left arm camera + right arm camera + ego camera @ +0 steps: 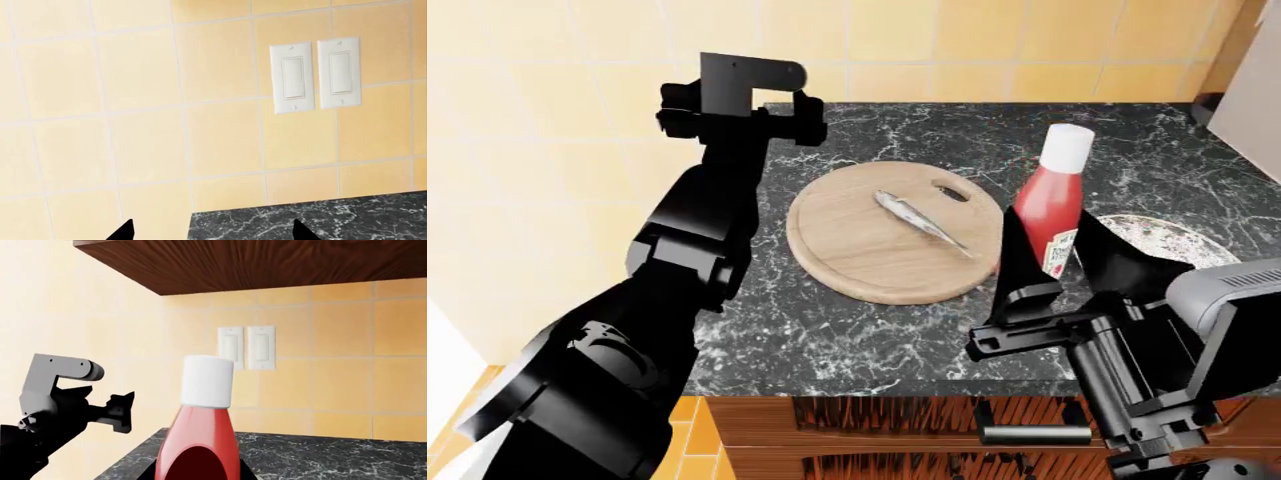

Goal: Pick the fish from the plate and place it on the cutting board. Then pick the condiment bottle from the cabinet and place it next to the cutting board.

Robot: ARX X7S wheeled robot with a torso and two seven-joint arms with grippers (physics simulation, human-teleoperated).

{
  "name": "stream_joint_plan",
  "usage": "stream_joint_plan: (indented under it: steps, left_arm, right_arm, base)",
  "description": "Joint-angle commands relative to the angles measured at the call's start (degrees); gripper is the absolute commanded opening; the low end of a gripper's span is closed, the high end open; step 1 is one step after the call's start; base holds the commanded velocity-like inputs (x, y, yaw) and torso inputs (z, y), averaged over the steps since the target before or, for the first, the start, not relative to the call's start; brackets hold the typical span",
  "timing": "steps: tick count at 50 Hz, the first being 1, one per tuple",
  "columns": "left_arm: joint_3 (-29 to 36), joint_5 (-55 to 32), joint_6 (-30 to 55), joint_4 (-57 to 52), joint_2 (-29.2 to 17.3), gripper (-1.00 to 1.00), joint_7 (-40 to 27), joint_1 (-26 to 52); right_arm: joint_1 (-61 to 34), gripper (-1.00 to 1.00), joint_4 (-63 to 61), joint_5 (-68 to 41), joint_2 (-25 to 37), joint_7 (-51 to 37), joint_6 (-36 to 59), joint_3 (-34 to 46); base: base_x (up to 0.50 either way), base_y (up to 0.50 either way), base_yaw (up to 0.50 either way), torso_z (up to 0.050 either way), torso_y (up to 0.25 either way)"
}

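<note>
Right pincer straddles condiment bottle on black marble counter, yellow-tiled wall behind.

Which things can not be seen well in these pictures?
- Plate: head view, partly covered by the right tool and arm.
- Ketchup bottle: right wrist view cuts off its base; head view hides the base behind the tool, so contact is unclear.
- Left tool: left wrist view shows only its tips; head view partly hides it behind the arm.
</note>
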State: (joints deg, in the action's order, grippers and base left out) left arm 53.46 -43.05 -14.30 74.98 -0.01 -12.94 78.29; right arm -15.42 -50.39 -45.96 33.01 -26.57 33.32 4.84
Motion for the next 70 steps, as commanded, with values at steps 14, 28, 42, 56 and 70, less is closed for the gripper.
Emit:
stream_joint_plan:
  steps: [14,28,42,56,70]
  left_arm:
    - [0.4,-0.25,-0.23,0.0,0.0,1.0,-0.06,0.01]
    - [0.45,-0.16,-0.27,0.0,0.0,1.0,-0.09,-0.03]
    - [0.39,-0.25,-0.17,0.0,0.0,1.0,0.06,0.01]
    - [0.65,-0.37,-0.24,0.0,0.0,1.0,0.02,0.01]
    - [0.5,-0.21,-0.3,0.0,0.0,1.0,-0.02,-0.02]
  right_arm:
    - [9.46,-1.0,6.84,23.74,-1.97,6.36,-19.73,5.39]
    - [6.96,-1.0,17.64,26.34,-5.74,9.6,-25.75,8.91]
    - [2.32,-1.0,22.98,23.92,-7.48,11.75,-22.95,11.11]
    - [3.15,-1.0,26.17,23.78,-8.34,12.43,-25.53,11.12]
    - [5.76,-1.0,31.09,24.4,-9.99,13.67,-30.82,11.64]
  base:
    - [0.0,0.0,0.0,0.0,0.0]
    - [0.0,0.0,0.0,0.001,0.0]
    - [0.0,0.0,0.0,0.0,0.001]
    - [0.0,0.0,0.0,0.0,0.0]
    - [0.0,0.0,0.0,0.0,0.0]
